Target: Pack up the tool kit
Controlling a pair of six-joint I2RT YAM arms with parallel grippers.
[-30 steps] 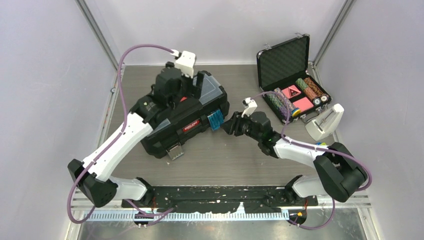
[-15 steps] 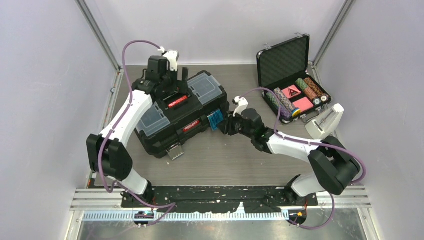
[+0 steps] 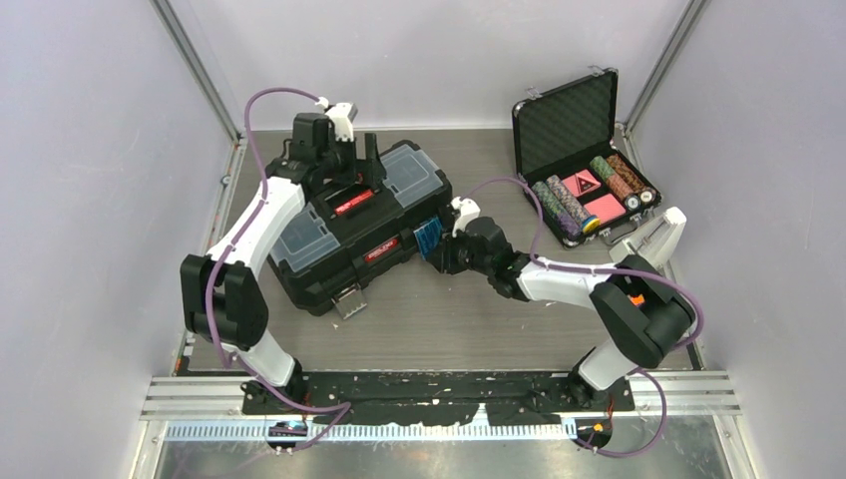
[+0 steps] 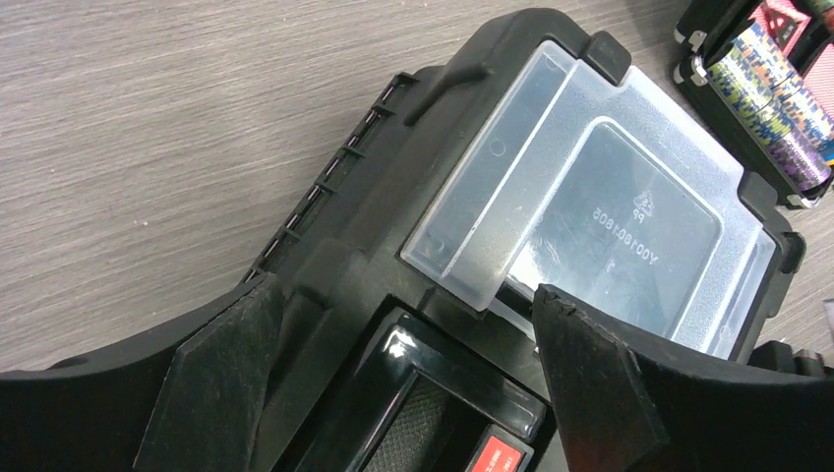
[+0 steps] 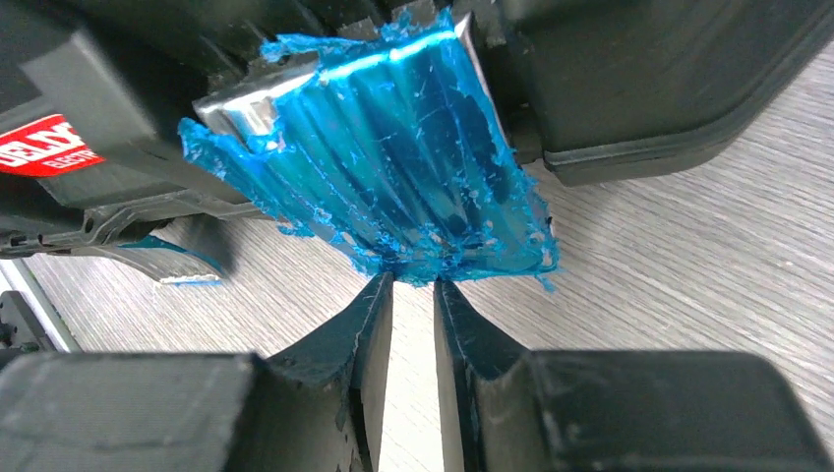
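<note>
One PP-marked clear lid (image 4: 610, 206) under released left end effector (image 4: 405, 291); right end effector's (image 5: 413, 287) latch (image 5: 393, 167) grip unclear.

What we cannot make out around the toolbox (image 3: 369, 235)

From above, the left arm (image 3: 261, 215) covers the lid's rear left and part of the handle (image 3: 354, 203). In the right wrist view we cannot tell whether the right gripper (image 5: 413, 285) pinches the frayed lower edge of the blue latch (image 5: 384, 167) or only touches it. The left wrist view cuts off the handle at its bottom edge and the chip case (image 4: 757, 69) at the corner. Glare on the clear lid (image 4: 600, 226) hides what lies beneath.
</note>
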